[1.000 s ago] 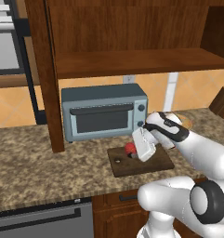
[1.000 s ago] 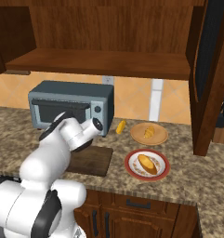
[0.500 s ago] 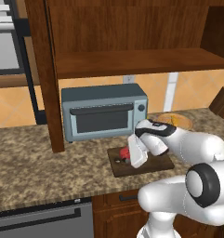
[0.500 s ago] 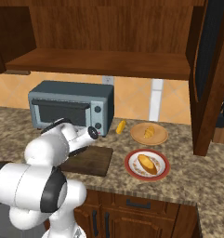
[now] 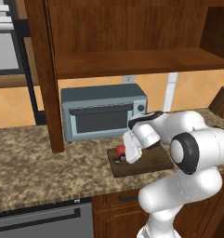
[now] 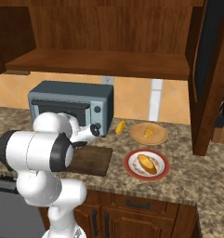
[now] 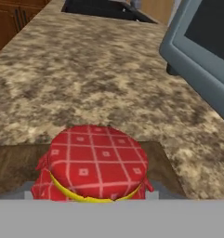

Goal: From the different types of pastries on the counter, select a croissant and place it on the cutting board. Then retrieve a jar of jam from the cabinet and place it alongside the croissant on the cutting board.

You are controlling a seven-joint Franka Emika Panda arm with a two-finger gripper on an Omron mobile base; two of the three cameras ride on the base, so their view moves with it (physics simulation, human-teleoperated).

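My gripper [image 5: 122,154] is shut on the jar of jam [image 5: 119,151], low over the left end of the cutting board [image 5: 146,162]. In the hand view the jar [image 7: 97,162] shows a red checked cloth cover with a yellow band, and the board's dark wood [image 7: 11,169] lies under it. Whether the jar rests on the board I cannot tell. The croissant [image 6: 120,126], elongated and golden-orange, lies on the counter [image 6: 187,174] just right of the toaster oven. The arm hides part of the board [image 6: 92,160]. The cabinet [image 5: 132,60] hangs above.
The grey-blue toaster oven [image 5: 102,116] stands right behind the board. A tan disc [image 6: 153,138] with a small pastry and a red-rimmed plate [image 6: 132,168] with a yellowish pastry sit to the board's right. A cabinet post [image 5: 46,79] stands on the counter at the left.
The hand has moved left and down with the jar, from over the board's middle to its left end.
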